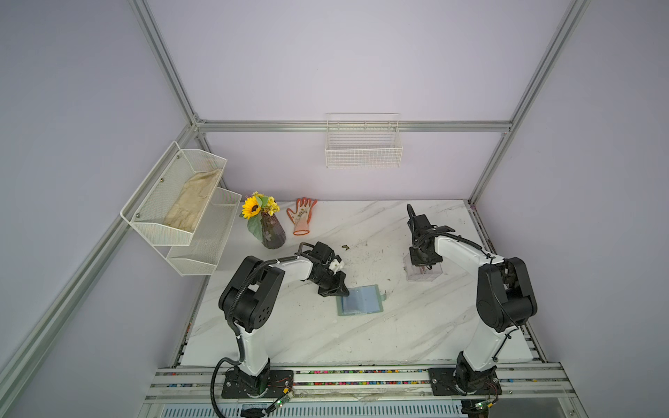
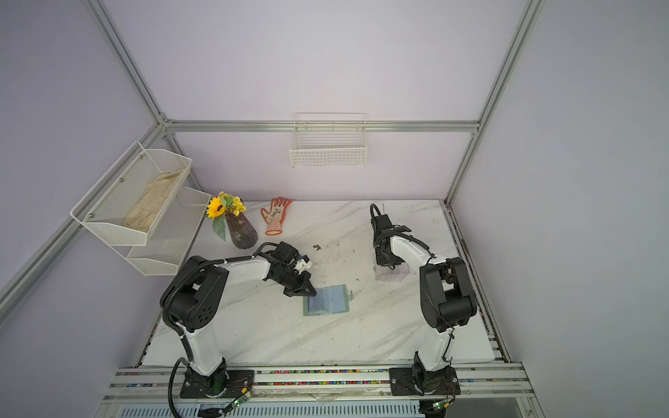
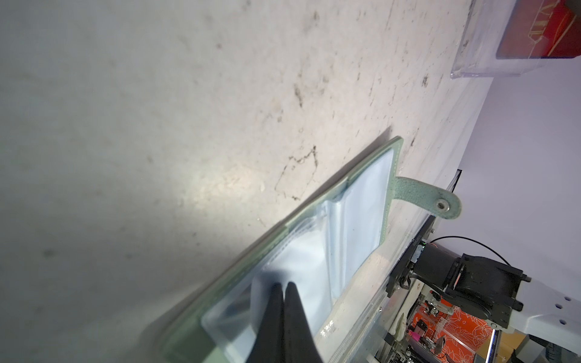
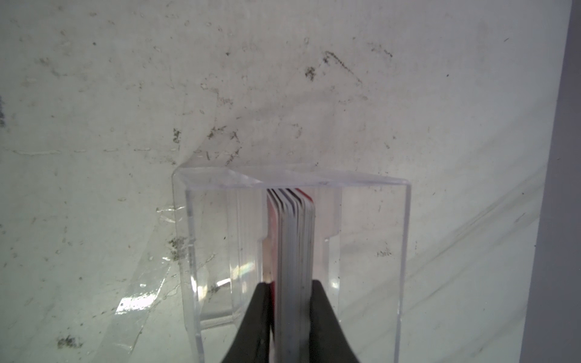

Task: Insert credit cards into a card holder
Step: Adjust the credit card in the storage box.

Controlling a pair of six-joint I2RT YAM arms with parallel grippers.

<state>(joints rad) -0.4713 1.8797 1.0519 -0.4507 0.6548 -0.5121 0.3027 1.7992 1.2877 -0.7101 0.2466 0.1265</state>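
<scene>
None of the cards (image 4: 294,226) has reached the card holder (image 1: 360,300) as far as the pictures show. It lies opened flat on the bench (image 1: 325,336), near the middle. Its clear sleeves (image 3: 361,201) look empty in the left wrist view, and its snap strap (image 3: 434,198) sticks out to one side.

The cards stand on edge as one pack inside a clear box (image 4: 405,251), which sits well apart from the card holder on the right arm's side. A red card (image 3: 540,34) with gold lettering shows through the wall of the box.

The right claw (image 4: 290,286) reaches down into the box. Its jaws are pressed against both faces of the pack, so it seems to be grasping several cards rather than one.

The left claw (image 3: 283,284) is clenched, with its tips on the sleeves at one end of the card holder. Most likely it is pinning the card holder down or parting a pocket. Whether a sleeve leaf is pinched between the tips cannot be told.

So the task looks barely begun. The opening of the card holder is done. What is left is separating one card, carrying it across, sliding it into a sleeve, and then doing the same for the rest.
</scene>
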